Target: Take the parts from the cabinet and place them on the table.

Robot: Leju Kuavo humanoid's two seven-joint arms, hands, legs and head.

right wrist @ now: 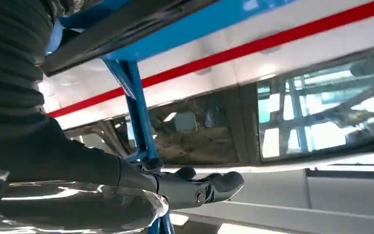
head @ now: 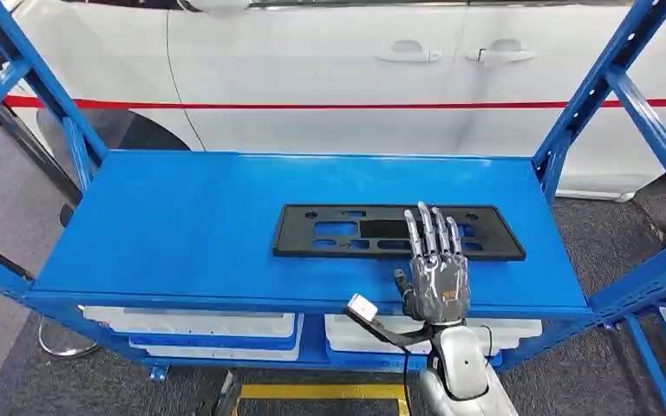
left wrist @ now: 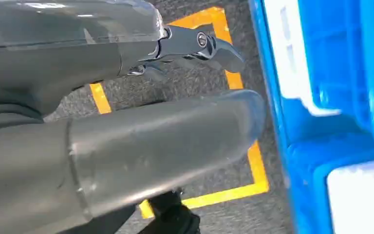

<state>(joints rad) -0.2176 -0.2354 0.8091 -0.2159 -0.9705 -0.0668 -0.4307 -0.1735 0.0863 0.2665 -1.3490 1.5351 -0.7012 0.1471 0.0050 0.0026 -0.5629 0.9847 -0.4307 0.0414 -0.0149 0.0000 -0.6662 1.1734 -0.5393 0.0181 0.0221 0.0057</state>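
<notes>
A flat black plastic frame part (head: pixel 347 231) with several cut-outs lies on the blue cabinet's top shelf (head: pixel 182 225), right of centre. My right hand (head: pixel 436 269) reaches over the shelf's front edge, its fingers (head: pixel 429 232) stretched out flat over the near right portion of the part, gripping nothing. In the right wrist view the right hand (right wrist: pixel 126 195) has straight fingers (right wrist: pixel 219 185) and nothing between them. My left hand (left wrist: pixel 126 122) hangs low beside the cabinet above the floor, fingers apart and holding nothing.
A white car (head: pixel 329 78) with a red stripe stands close behind the cabinet. Blue uprights (head: pixel 607 87) flank the shelf. Blue bins with white parts (head: pixel 217 325) sit on the lower shelf, seen close as bins (left wrist: pixel 341 73). Yellow tape (left wrist: pixel 224 195) marks the grey floor.
</notes>
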